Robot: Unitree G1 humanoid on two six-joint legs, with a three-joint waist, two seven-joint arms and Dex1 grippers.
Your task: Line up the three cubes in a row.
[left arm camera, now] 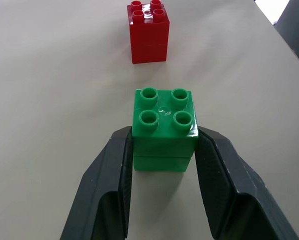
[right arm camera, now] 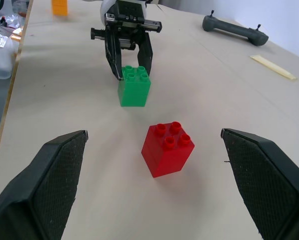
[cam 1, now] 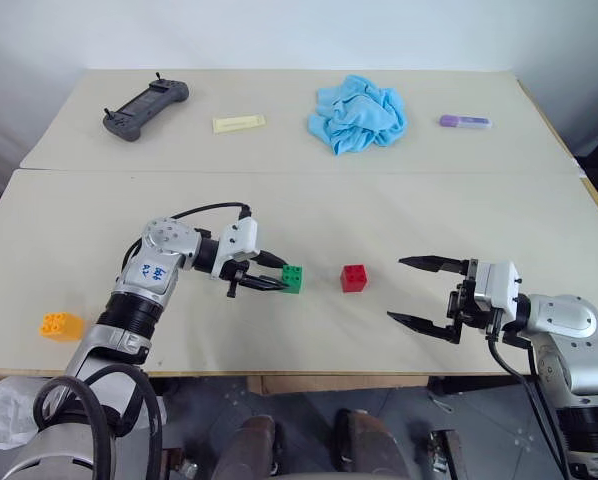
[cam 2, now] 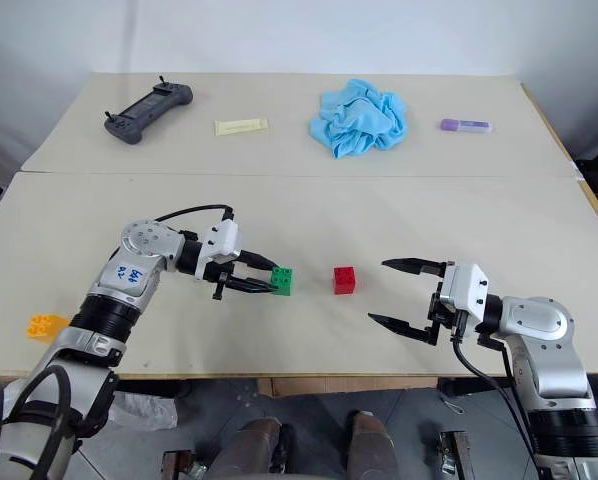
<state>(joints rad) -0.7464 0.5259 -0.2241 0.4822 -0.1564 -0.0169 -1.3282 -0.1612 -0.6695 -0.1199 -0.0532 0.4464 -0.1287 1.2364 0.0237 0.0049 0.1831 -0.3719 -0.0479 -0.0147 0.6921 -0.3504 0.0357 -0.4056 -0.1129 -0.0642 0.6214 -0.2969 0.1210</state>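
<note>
The green cube (cam 1: pixel 293 279) stands on the worktop (cam 1: pixel 379 210) near the middle, clamped between the 2 fingers of the left gripper (cam 1: pixel 275 274). The red cube (cam 1: pixel 354 278) stands just to its right, apart from it. The orange-yellow cube (cam 1: pixel 60 325) lies far to the left, at the near edge. The right gripper (cam 1: pixel 411 291) hovers right of the red cube, fingers wide apart, holding nothing.

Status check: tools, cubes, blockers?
Left tool shut on green cube; right tool open. Red cube beside it, orange-yellow cube far left. Nothing between.
</note>
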